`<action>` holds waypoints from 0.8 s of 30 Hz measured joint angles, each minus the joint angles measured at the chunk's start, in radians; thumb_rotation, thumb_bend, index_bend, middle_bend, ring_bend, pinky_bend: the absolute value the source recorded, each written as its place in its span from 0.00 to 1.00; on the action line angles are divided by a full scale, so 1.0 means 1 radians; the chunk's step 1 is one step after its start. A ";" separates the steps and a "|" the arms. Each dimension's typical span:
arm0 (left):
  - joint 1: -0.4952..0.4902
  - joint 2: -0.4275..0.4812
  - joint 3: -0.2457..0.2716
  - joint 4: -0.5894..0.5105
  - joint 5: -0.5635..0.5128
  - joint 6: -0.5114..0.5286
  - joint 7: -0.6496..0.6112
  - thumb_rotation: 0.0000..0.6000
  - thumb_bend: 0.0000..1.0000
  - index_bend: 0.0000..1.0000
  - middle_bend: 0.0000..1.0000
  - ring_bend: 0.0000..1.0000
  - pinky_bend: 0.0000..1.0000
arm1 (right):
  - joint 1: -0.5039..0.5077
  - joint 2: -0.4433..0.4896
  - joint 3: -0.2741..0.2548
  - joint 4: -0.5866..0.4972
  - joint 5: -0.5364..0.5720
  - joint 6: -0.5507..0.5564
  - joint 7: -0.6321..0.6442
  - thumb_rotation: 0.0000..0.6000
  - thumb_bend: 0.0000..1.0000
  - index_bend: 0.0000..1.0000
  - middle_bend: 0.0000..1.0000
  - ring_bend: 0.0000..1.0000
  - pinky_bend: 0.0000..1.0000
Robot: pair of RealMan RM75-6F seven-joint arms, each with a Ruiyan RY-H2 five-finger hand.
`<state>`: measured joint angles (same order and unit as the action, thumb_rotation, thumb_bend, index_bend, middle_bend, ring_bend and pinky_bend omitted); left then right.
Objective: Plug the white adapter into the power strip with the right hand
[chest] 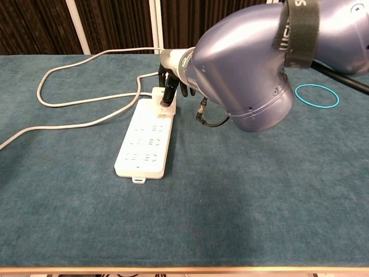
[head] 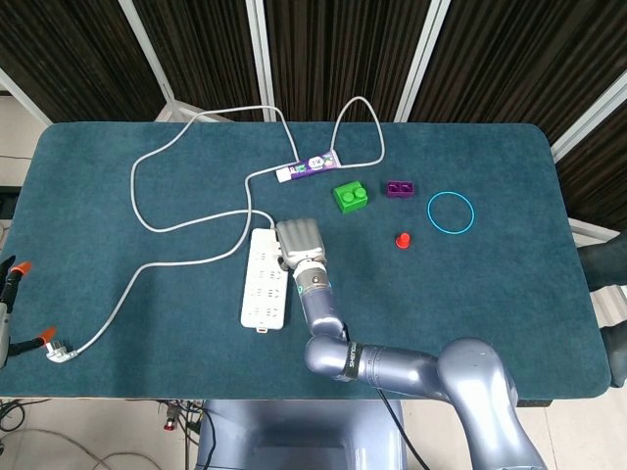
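Observation:
The white power strip (head: 263,284) (chest: 144,141) lies lengthwise left of the table's middle. My right hand (head: 299,245) (chest: 172,81) reaches over its far right corner, fingers pointing down. The fingertips (chest: 168,95) grip a small white adapter (chest: 165,108) that sits on the strip's far end sockets. How deep it sits I cannot tell. In the head view the hand hides most of the adapter. The left hand shows at the left edge of the head view.
The strip's grey cable (head: 147,211) loops over the far left of the table and ends in a plug (head: 59,350) at the near left edge. A toothpaste tube (head: 309,166), green brick (head: 350,197), purple brick (head: 400,188), red piece (head: 402,240) and blue ring (head: 450,211) lie beyond the hand.

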<state>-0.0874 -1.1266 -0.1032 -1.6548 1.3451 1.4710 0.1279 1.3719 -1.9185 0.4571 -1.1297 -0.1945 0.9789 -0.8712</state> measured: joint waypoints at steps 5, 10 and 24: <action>0.000 0.000 0.000 -0.001 0.000 0.001 0.001 1.00 0.10 0.13 0.00 0.00 0.00 | -0.002 -0.008 0.005 0.008 -0.005 -0.003 -0.002 1.00 0.54 0.86 0.63 0.65 0.52; 0.000 0.000 -0.001 -0.001 -0.002 0.001 0.001 1.00 0.10 0.13 0.00 0.00 0.00 | -0.006 -0.011 0.007 0.012 -0.008 -0.008 -0.006 1.00 0.54 0.86 0.63 0.65 0.52; -0.002 -0.001 -0.001 -0.001 -0.004 -0.001 0.004 1.00 0.10 0.13 0.00 0.00 0.00 | -0.012 -0.025 0.013 0.032 -0.013 -0.018 -0.013 1.00 0.54 0.86 0.64 0.65 0.52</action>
<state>-0.0890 -1.1278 -0.1044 -1.6560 1.3414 1.4704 0.1320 1.3598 -1.9438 0.4697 -1.0979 -0.2076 0.9612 -0.8840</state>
